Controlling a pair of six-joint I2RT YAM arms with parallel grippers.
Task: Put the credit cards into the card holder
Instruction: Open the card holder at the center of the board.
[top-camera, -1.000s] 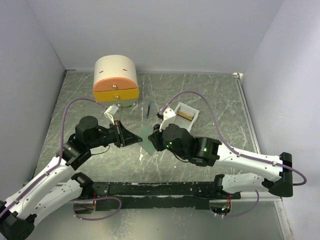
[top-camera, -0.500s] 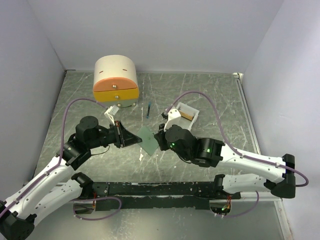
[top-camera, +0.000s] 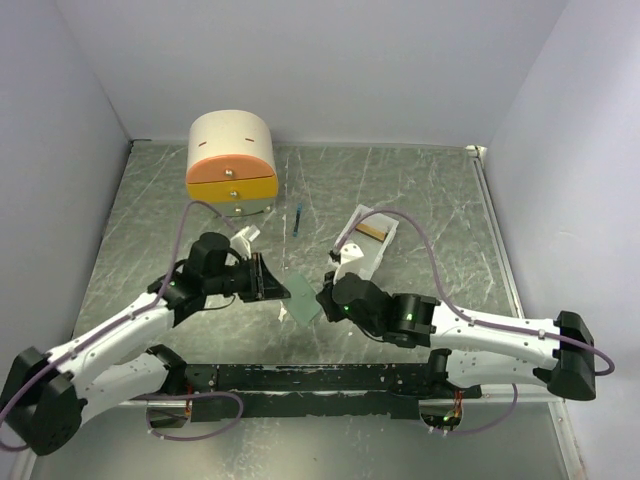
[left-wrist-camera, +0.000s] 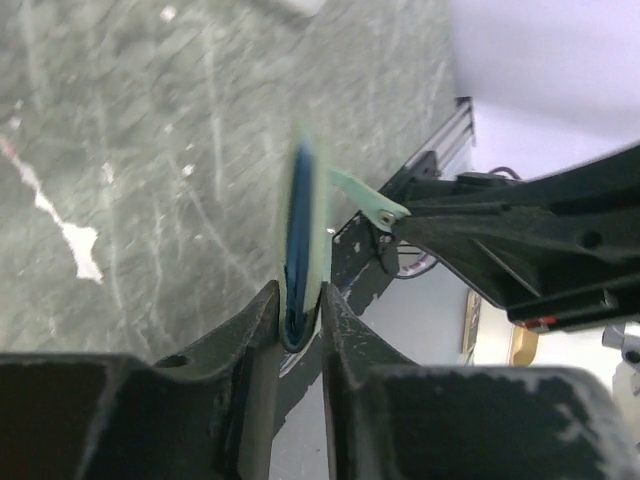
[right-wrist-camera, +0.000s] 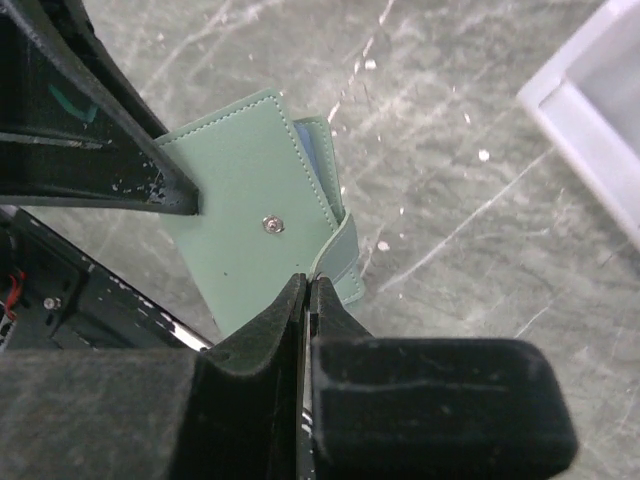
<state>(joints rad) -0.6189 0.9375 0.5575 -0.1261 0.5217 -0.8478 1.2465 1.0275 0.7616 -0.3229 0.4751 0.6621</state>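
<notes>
the small flat pale green leather-look card holder (top-camera: 303, 297) hangs above the grey marbled table top (top-camera: 430, 200), between the two arms and near the front rail. the left gripper (top-camera: 284, 290) comes in from the left, and its black fingers (left-wrist-camera: 262, 330) press on both faces of the holder's lower edge, clamped on it; in the left wrist view the card holder (left-wrist-camera: 305, 230) stands edge-on between them. a blue layer shows inside its open side, and i cannot tell whether that is lining or a card. the right gripper (top-camera: 322, 298) meets it from the right with its jaws pressed together, pinching the narrow green strap of the holder that curls off the right edge. in the right wrist view the card holder (right-wrist-camera: 250, 190) shows its flat face with a small metal snap stud. a white open rectangular tray (top-camera: 368, 240) lies behind the right arm, with a gold-yellow credit card (top-camera: 372, 229) at its far end. a thin blue stick (top-camera: 298, 218) lies near a cream-and-orange rounded drawer box (top-camera: 231, 165) at the back left.
</notes>
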